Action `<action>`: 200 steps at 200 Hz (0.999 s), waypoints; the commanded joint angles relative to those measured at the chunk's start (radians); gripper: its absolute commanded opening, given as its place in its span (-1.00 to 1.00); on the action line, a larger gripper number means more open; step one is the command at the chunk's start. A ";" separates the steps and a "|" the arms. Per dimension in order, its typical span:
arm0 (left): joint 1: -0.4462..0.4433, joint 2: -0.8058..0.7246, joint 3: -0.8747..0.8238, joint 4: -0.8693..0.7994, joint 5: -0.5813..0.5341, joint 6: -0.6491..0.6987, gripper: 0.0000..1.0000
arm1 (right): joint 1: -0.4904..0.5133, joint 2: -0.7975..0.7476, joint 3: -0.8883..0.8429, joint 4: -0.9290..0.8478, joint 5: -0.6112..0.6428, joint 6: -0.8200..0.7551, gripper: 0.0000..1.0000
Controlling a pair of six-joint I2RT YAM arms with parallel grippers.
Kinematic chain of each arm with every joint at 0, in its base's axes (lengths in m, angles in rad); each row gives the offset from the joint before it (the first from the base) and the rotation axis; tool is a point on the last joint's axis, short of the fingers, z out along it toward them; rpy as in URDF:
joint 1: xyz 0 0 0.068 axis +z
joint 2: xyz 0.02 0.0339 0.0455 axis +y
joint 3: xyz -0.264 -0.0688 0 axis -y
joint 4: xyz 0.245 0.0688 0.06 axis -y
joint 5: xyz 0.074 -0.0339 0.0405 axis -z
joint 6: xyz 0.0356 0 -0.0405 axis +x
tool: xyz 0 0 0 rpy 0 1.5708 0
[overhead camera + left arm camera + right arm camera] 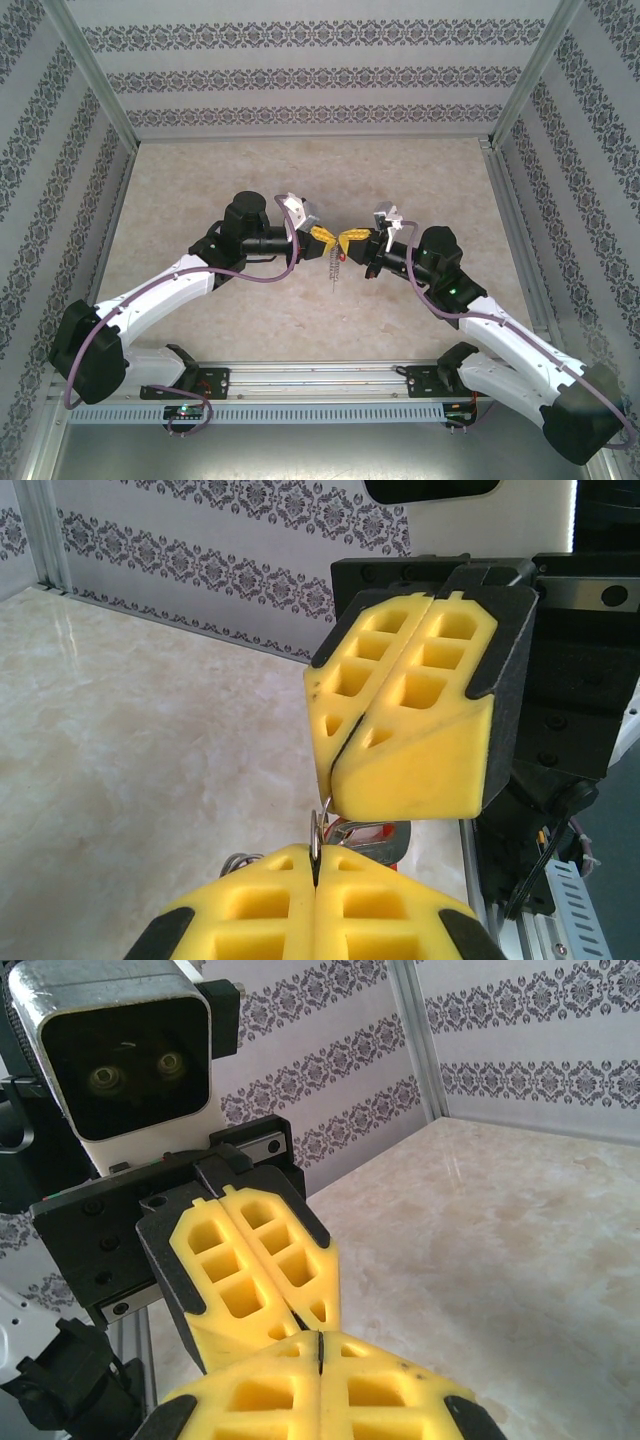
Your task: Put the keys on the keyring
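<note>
Over the middle of the desk (pixel 200 310), well in from the patterned walls (pixel 320 80): left arm (pixel 170 285) and right arm (pixel 500 335) bent inward, left jaws and right jaws meeting tip to tip. Both sets of jaws pressed fully shut, yellow pads (pixel 420 710) flat against each other, no gap along either seam. From the left wrist: thin grey edge of the keyring (pixel 316 838) rising out of the seam of the left jaws, clamped there edge-on. Tip of the right jaws just above that edge, touching or barely apart, cannot tell which. Just beyond the left pads, red head of the key (pixel 350 830) beside a grey metal piece, low and partly hidden; on the ring or loose, cannot tell. From the right wrist: a dark sliver in the seam of the right jaws, too thin to name, so cannot tell of any hold there. From above: keyring (pixel 334 272) trailing toward the near side from the meeting tips, seen edge-on, with a red speck near its top; clear of the desk.
</note>
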 commanded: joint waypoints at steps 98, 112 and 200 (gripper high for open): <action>-0.014 -0.025 0.015 0.043 0.036 0.019 -1.00 | -0.053 0.004 -0.012 0.009 0.034 -0.004 -1.00; -0.014 -0.026 0.012 0.053 0.033 0.018 -1.00 | -0.055 0.004 -0.015 0.008 0.031 -0.001 -1.00; -0.014 -0.038 -0.032 0.172 -0.016 -0.012 -1.00 | -0.055 0.017 -0.027 0.003 -0.058 0.016 -1.00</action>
